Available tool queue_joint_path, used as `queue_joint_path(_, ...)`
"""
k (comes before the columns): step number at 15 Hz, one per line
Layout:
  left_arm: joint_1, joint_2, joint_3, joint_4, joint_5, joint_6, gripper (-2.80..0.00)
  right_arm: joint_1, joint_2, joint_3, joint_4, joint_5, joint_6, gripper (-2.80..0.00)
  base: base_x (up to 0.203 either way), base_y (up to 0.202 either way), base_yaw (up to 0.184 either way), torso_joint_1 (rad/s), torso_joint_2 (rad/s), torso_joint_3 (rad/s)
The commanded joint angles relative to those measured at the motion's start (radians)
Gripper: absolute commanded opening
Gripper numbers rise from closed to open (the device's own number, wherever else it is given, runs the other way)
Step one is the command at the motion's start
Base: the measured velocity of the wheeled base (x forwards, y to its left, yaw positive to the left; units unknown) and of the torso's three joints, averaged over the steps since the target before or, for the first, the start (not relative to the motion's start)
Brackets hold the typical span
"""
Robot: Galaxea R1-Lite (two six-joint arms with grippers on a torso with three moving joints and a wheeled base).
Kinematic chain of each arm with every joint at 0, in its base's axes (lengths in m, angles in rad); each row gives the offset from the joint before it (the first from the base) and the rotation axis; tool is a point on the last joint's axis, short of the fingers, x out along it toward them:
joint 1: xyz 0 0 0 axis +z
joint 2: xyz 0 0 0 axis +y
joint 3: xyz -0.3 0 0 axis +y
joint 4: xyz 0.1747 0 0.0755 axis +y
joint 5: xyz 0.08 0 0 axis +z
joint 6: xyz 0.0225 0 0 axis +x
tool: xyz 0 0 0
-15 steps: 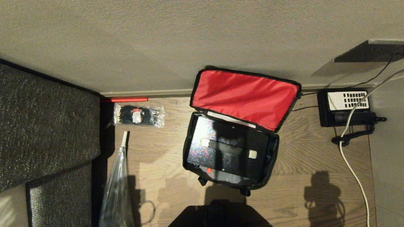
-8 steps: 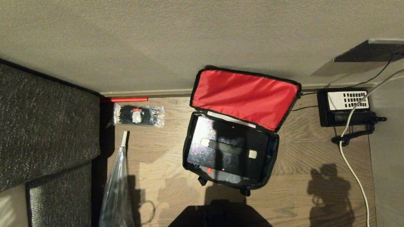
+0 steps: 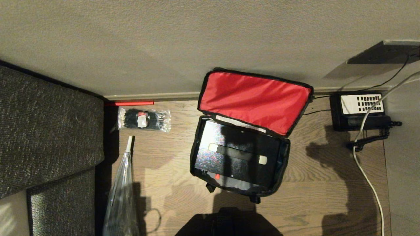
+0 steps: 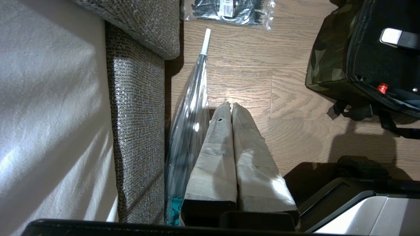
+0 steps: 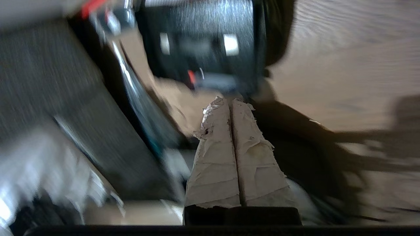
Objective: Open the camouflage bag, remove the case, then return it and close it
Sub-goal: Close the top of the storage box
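Soft camouflage bag [image 3: 284, 154] with red-lined lid: being displayed open on wood floor [image 3: 315, 183] | plain black rigid case [image 3: 236, 157]: being kept inside bag | left end effector [image 4: 231, 105]: taped fingers being pressed together, nothing held, above floor | right end effector [image 5: 229, 100]: being held closed, empty, near bag

The left gripper [image 4: 232, 108] is showing two long tapering fingers [image 4: 213, 164] wrapped in pale grey tape, creased in bands, rising from a black mount at the frame's lower centre. A silver-grey body panel with black trim [image 4: 370, 209] is sitting at lower right. The right gripper [image 5: 231, 103] is wearing similar tape, frayed and torn at the tips, above a black base.
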State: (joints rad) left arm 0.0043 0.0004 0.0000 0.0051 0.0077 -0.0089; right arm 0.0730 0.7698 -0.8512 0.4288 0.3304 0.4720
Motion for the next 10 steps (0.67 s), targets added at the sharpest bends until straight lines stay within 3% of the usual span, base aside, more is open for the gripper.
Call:
queue_joint_path(1, 0.000, 0.000, 0.003, 0.000, 0.000, 0.000, -2.80, 0.004, 0.447, 0.035, -0.426, 0.007, 0.106, -2.80, 0.000, 0.000, 0.000, 0.000, 0.00, 0.000)
queue_joint_path(4, 0.000, 0.000, 0.003, 0.000, 0.000, 0.000, -2.80, -0.012, 0.764, 0.118, -0.945, 0.014, 0.177, -2.80, 0.000, 0.000, 0.000, 0.000, 0.00, 0.000)
queue_joint_path(7, 0.000, 0.000, 0.003, 0.000, 0.000, 0.000, -2.80, -0.045, 0.904, 0.181, -1.258, 0.019, 0.313, -2.80, 0.000, 0.000, 0.000, 0.000, 0.00, 0.000)
queue_joint_path(8, 0.000, 0.000, 0.003, 0.000, 0.000, 0.000, -2.80, -0.049, 0.915, 0.208, -1.320, 0.026, 0.326, 0.00, 0.000, 0.000, 0.000, 0.000, 0.00, 0.000)
queue_joint_path(10, 0.000, 0.000, 0.003, 0.000, 0.000, 0.000, -2.80, -0.051, 0.934, 0.246, -1.418, 0.067, 0.322, 0.00, 0.000, 0.000, 0.000, 0.000, 0.00, 0.000)
